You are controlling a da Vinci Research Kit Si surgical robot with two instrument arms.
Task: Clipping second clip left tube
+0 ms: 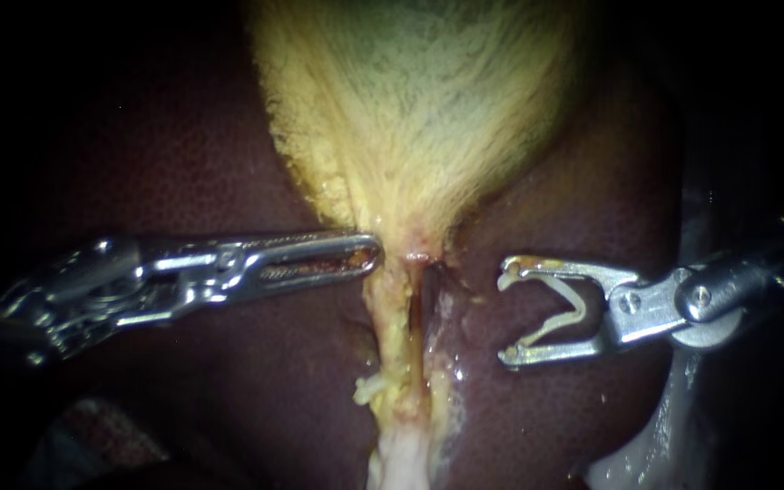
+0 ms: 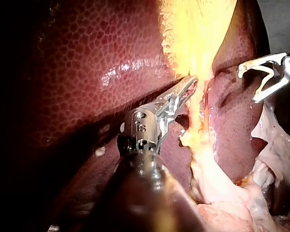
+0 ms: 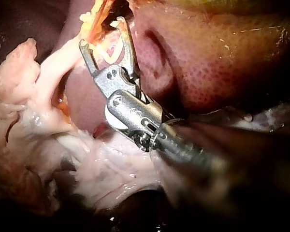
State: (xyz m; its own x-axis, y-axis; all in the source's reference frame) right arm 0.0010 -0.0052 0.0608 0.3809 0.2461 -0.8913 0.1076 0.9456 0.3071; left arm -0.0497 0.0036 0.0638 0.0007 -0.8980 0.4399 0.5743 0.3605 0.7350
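Note:
The yellow gallbladder (image 1: 410,109) narrows downward into a yellowish left tube (image 1: 394,336); a dark slit separates it from a paler strand (image 1: 444,313) on its right. My left instrument (image 1: 360,257) comes in from the left, its slotted jaws shut on the gallbladder's edge at the neck, also in the left wrist view (image 2: 191,84). My right instrument (image 1: 504,316) stands right of the tubes and apart from them. Its jaws stand wide and hold a pale V-shaped clip (image 1: 573,313) between them. The right wrist view shows those jaws (image 3: 101,31) and the clip (image 3: 111,53) short of the tube.
Dark red liver (image 1: 183,163) lies on both sides of the tubes and behind the gallbladder. Pale, whitish tissue (image 1: 401,458) continues below the tubes and bunches up beside and under my right instrument's shaft (image 3: 96,169).

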